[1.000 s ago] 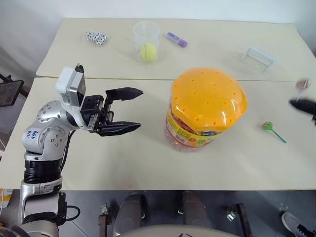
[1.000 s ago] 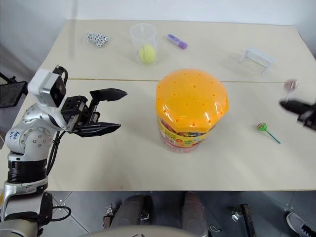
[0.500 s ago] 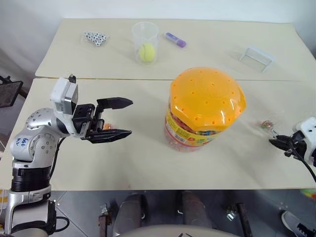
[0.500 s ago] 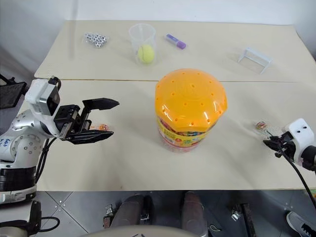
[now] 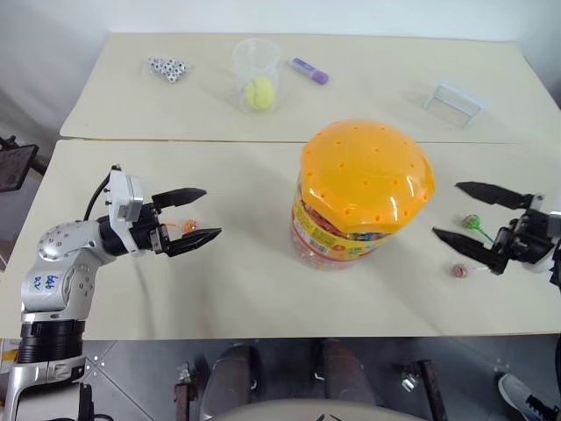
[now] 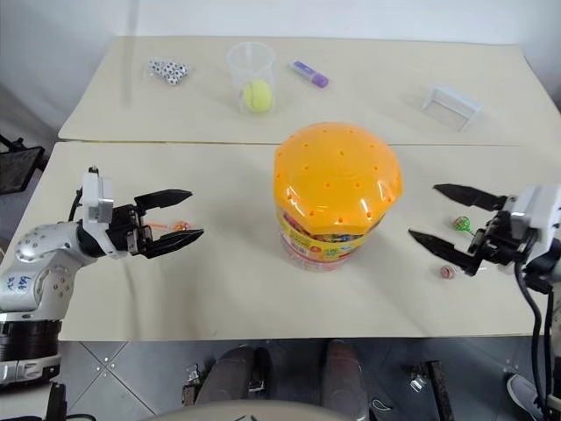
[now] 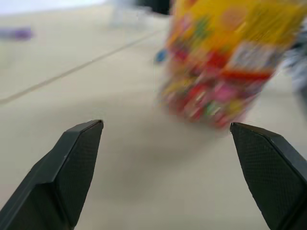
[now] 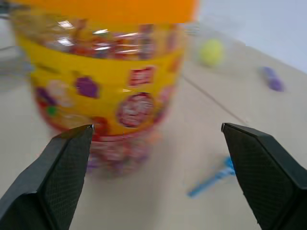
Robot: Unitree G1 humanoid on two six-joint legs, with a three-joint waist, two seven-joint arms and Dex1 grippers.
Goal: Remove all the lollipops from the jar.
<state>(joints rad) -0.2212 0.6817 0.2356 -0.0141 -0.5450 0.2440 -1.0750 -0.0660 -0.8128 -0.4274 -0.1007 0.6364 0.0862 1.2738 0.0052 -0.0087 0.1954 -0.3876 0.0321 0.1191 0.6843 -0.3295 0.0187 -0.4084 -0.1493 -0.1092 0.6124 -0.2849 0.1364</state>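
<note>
The left end effector [image 5: 200, 216] hovers over the left part of the near table [image 5: 245, 298], its two black fingers spread wide with nothing between them, pointing toward the jar. An orange-wrapped lollipop [image 5: 187, 226] lies on the table under the gap between those fingers.

The jar [image 5: 361, 195] stands upright at the middle of the near table, its domed orange lid on and its yellow-red label facing the robot; wrapped sweets show through the clear wall. In the right wrist view a blue lollipop [image 8: 211, 177] lies on the table just beside the jar's base.

The right end effector [image 5: 467, 214] hangs over the right part of the table, fingers wide apart and holding nothing, pointing toward the jar. A green lollipop [image 5: 474, 224] lies on the table between its fingers as seen from above, and a pink-red lollipop [image 5: 458, 270] lies just beside the nearer finger.

On the far table [image 5: 377, 96] stand a small clear cup [image 5: 257, 72] with a yellow-green ball [image 5: 259, 93] inside, a cluster of dice [image 5: 166, 67], a purple marker [image 5: 310, 70] and a small clear stand [image 5: 453, 101].
</note>
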